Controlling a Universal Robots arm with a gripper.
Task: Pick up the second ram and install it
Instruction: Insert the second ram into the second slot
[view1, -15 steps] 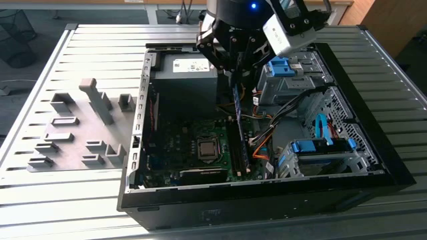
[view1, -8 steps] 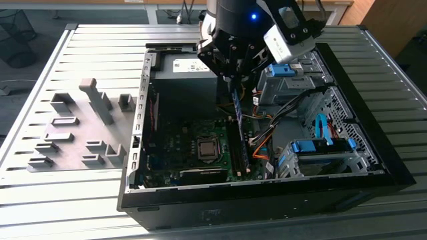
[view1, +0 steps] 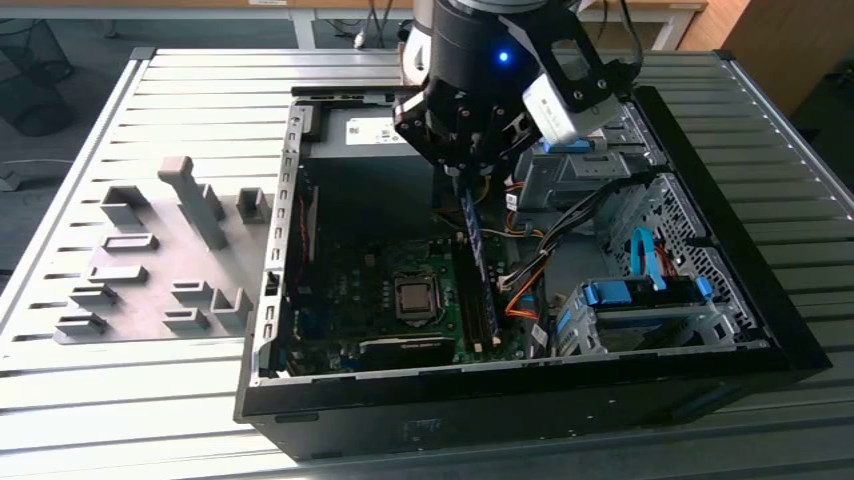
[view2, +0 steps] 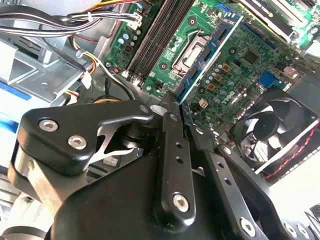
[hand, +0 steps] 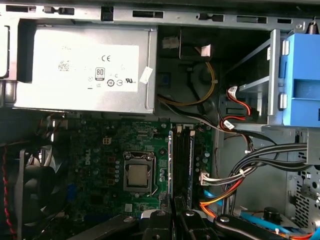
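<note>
Fingers closed together on the second ram, which I hold edge-on by one end so that the rest of the board juts out from the tips over the motherboard. In the exterior view the gripper hangs inside the open computer case, near the case's far wall, with the ram slanting down from it toward the memory slots beside the processor socket. In the first wrist view the ram appears as a thin blue edge alongside the dark slots; I cannot tell whether it touches a slot or hangs just above.

Risks, as I judge them: the board looks tilted, so pressing down now could jam one end or bend it; a slight sideways offset could land it on the slot wall or the neighbouring slot; gripped at one end only, it could pivot between the fingers. The cable bundle lies near, toward the drive-bay side of the case, and could snag the gripper.
</note>
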